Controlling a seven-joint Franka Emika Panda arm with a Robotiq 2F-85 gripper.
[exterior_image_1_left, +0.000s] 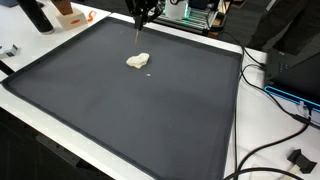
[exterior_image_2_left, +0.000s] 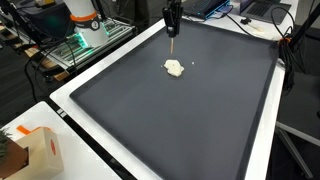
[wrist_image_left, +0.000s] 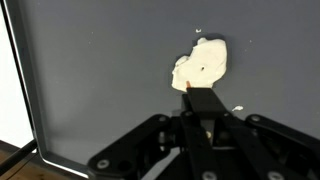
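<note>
- I have the gripper (wrist_image_left: 200, 96) with its jaws pressed together. In the wrist view the two fingers meet in one dark block with no gap between them.
- A small orange-brown fleck shows at the fingertips (wrist_image_left: 189, 89). I cannot tell whether it is something thin being pinched or part of the pads.
- The thing nearest the gripper is a white lump (wrist_image_left: 202, 63). It is pale, irregular and doughy-looking, and it lies flat on the dark mat (wrist_image_left: 90, 60).
- From the wrist camera the lump sits just past the fingertips, its near edge meeting them in the line of sight.
- In both exterior views the gripper (exterior_image_1_left: 141, 24) (exterior_image_2_left: 174, 28) hangs above the mat, apart from the white lump (exterior_image_1_left: 138, 61) (exterior_image_2_left: 174, 68) and on its far side. It is not touching the lump.
- The lump lies in the far half of the dark mat (exterior_image_1_left: 120, 120) (exterior_image_2_left: 180, 120), roughly centred across its width and well in from the raised rim.
- A tiny white speck (exterior_image_1_left: 150, 72) (exterior_image_2_left: 193, 62) lies on the mat just beside the lump. The wrist view shows it too (wrist_image_left: 237, 109), near the fingers.
- The mat covers most of a white table (exterior_image_1_left: 245, 120) (exterior_image_2_left: 70, 105), leaving a bare border around it.
- Black cables (exterior_image_1_left: 272, 80) trail over the table edge in an exterior view.
- A cardboard box (exterior_image_2_left: 42, 150) stands at the near corner in an exterior view, well apart from the lump.
- An orange and white object (exterior_image_2_left: 85, 15) stands beyond the mat's far edge.
</note>
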